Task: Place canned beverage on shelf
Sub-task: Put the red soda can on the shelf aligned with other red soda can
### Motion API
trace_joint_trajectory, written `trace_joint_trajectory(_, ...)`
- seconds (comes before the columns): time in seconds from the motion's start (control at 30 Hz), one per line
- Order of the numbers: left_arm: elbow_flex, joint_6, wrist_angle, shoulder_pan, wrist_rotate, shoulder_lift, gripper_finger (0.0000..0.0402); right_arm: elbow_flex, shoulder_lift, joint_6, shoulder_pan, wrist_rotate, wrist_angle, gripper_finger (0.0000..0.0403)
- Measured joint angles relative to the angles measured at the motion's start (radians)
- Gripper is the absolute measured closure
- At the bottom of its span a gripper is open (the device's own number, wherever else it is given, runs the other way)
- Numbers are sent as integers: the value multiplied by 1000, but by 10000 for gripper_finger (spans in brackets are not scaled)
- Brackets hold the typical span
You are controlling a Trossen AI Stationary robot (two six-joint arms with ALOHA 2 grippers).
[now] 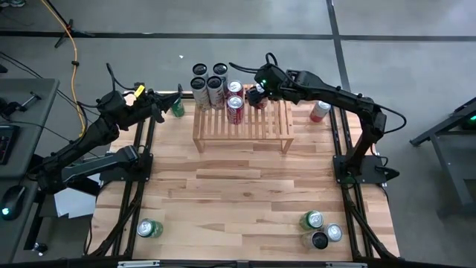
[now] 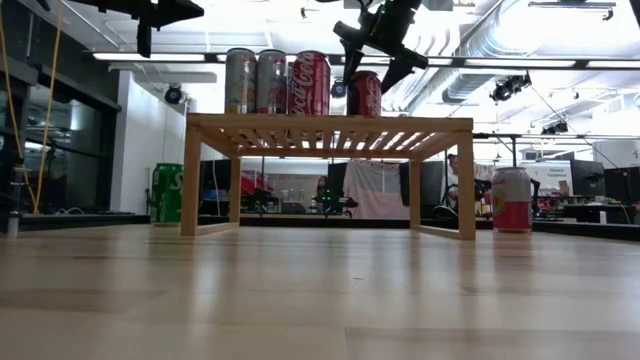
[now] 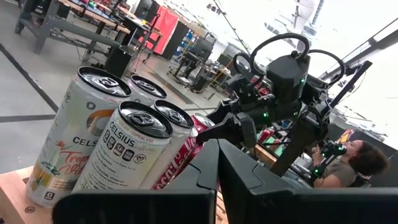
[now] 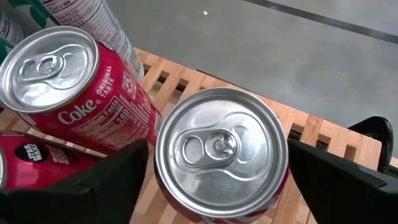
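Right gripper point(image 4: 217, 171) sits over a red can point(image 4: 221, 152) standing on the shelf point(image 1: 242, 126) at the table's far edge, fingers apart either side, not clamping. Can looks rigid, slick and dentable, best gripped mid-wall. Readable: Coke can point(image 4: 68, 93), Celsius cans point(image 3: 127, 152); left gripper point(image 1: 158, 104), fingers together, at the far-left corner.

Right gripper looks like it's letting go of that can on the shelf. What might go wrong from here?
1. The right gripper stands open with a finger on each side of the red can; a crooked lift could drag or tip it.
2. Coke cans stand close beside it on the shelf, so a sideways exit may knock them.
3. The left gripper sits shut near the Celsius cans.
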Motion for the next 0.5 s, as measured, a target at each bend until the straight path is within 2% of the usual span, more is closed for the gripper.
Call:
trace_joint_trajectory(0.17, 0, 0, 0, 0, 0, 0, 401, 0, 0, 0, 0, 15, 0, 6)
trace_joint_trajectory(0.3, 0, 10, 0, 0, 0, 0, 401, 0, 0, -8, -3, 7, 2, 16)
trace_joint_trajectory(0.5, 0, 19, 2, 0, 0, 0, 401, 40, -2, -112, -11, -14, 8, 17)
